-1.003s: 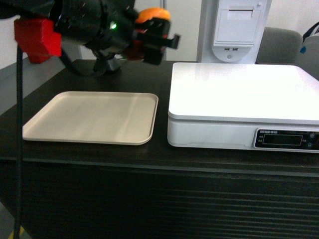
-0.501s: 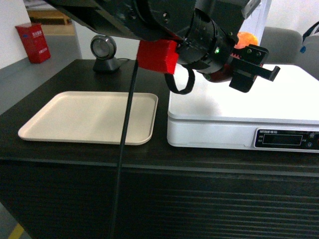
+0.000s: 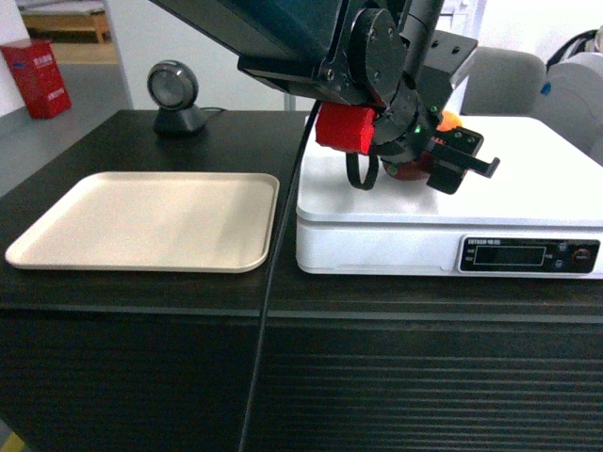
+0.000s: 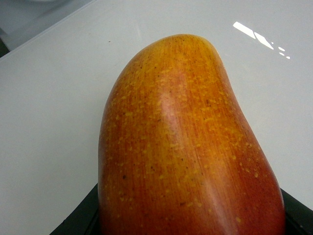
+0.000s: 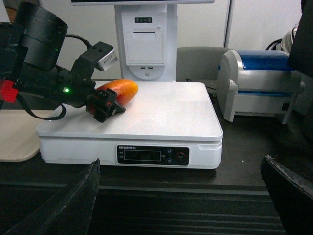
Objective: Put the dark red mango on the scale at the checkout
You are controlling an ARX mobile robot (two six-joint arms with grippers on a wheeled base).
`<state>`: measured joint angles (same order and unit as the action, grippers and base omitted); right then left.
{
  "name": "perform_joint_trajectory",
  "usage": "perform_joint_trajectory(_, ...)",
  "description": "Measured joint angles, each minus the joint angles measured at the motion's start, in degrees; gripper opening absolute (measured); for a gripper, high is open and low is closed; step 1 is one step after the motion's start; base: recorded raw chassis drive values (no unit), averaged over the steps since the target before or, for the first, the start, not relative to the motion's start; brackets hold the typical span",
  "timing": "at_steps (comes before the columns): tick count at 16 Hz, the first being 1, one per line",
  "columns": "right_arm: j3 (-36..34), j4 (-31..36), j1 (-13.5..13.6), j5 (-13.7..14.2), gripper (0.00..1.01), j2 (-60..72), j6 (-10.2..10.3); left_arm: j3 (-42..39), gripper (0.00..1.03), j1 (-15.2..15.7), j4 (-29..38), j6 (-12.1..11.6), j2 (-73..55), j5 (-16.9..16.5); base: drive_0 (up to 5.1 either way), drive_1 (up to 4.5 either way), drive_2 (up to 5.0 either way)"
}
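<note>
**Operator:** Where's the mango?

**Observer:** You have the mango (image 3: 450,121) in the left gripper (image 3: 443,160), right of centre in the head view, low over the scale (image 3: 528,198). Its jaws are opening around the red end, and the orange tip pokes out past them. The left wrist view is nearly all mango skin with the white platform behind it; whether the fruit touches the platform, you can't tell.

**Operator:** And my right gripper?

**Observer:** The right gripper (image 5: 181,196) shows as two dark fingers at the lower corners of its own view, jaws spread wide, facing the scale's display.

**Operator:** What's on the surface?

**Observer:** The checkout (image 3: 283,292) is dark wood grain with a ribbed front. A beige tray (image 3: 141,221) lies at the left, just beside the scale. A round scanner (image 3: 173,92) stands at upper left.

**Operator:** The room?

**Observer:** A white terminal (image 5: 144,41) rises behind the scale, a blue-topped printer (image 5: 259,81) sits at its right, and a red box (image 3: 33,75) is at the far upper left.
</note>
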<state>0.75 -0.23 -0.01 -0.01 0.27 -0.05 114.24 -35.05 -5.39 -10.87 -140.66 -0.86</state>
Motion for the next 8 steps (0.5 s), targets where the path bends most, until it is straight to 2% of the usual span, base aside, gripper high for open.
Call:
perform_joint_trajectory(1,0.00,0.00,0.00,0.00,0.98,0.00,0.00,2.64,0.63,0.13,-1.07,0.15,-1.40,0.24,0.0,0.00,0.0)
perform_joint_trajectory(4,0.00,0.00,0.00,0.00,0.98,0.00,0.00,3.52,0.95,0.22,0.92,1.51,-1.55,-0.85,0.0,0.00,0.0)
perform_joint_trajectory(5,0.00,0.00,0.00,0.00,0.98,0.00,0.00,2.86,1.00,0.22,1.75,1.55,-0.92,-1.29,0.0,0.00,0.0)
perform_joint_trajectory(7,0.00,0.00,0.00,0.00,0.98,0.00,0.00,-0.22,0.98,0.22,4.79,2.21,1.79,-1.68,0.0,0.00,0.0)
perform_joint_trajectory(8,0.00,0.00,0.00,0.00,0.98,0.00,0.00,-1.97,0.98,0.44,6.80,3.72,3.93,-2.51,0.0,0.00,0.0)
